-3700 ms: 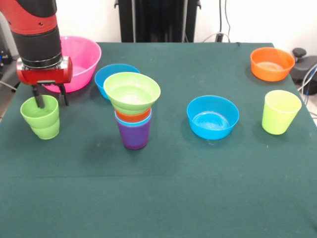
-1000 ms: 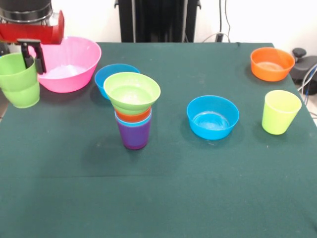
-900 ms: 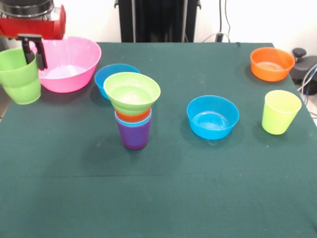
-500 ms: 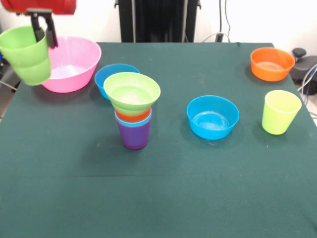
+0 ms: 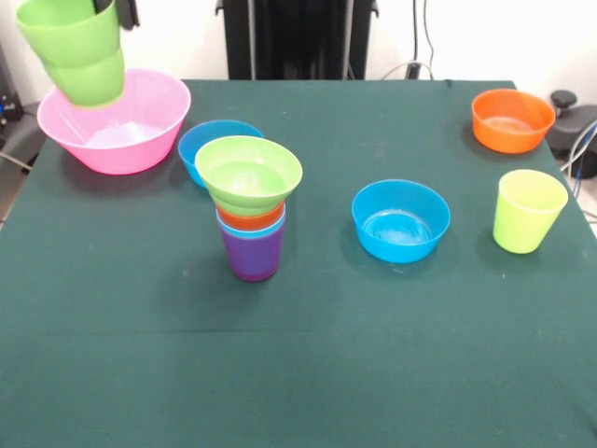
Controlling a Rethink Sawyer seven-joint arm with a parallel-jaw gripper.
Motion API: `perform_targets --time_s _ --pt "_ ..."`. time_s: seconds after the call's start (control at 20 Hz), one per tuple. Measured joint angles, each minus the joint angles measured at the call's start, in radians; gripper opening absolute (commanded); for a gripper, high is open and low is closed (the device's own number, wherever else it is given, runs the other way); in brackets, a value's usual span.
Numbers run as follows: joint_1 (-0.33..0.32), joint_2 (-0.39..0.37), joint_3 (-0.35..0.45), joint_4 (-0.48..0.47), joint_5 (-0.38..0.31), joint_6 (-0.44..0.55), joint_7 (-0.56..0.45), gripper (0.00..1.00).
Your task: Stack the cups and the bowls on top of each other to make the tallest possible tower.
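A stepped green cup (image 5: pixel 75 51) hangs tilted in the air at the top left, above the pink bowl (image 5: pixel 140 140). My gripper (image 5: pixel 112 9) shows only as dark tips at the top edge and is shut on this cup's rim. The tower (image 5: pixel 250 210) stands left of the middle: a purple cup (image 5: pixel 252 259) at the base, a light blue and an orange cup nested in it, and a ridged green bowl (image 5: pixel 248 174) on top. On the cloth stand one blue bowl (image 5: pixel 401 220), another blue bowl (image 5: pixel 210 138) behind the tower, an orange bowl (image 5: pixel 511 119) and a yellow-green cup (image 5: pixel 528 211).
The green cloth-covered table (image 5: pixel 308 364) carries everything. A dark stand (image 5: pixel 298 37) rises behind its far edge. Cables and a black object (image 5: pixel 571 117) lie off the right edge.
The gripper has lifted the stepped green cup off the table at the left edge. It has carried it up and to the right, over the pink bowl. All other things stay put.
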Motion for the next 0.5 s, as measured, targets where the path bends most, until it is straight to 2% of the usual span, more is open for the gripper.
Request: perform_targets --time_s 0.5 --pt "0.045 -0.079 -0.017 0.041 0.082 0.0 0.0 0.0"
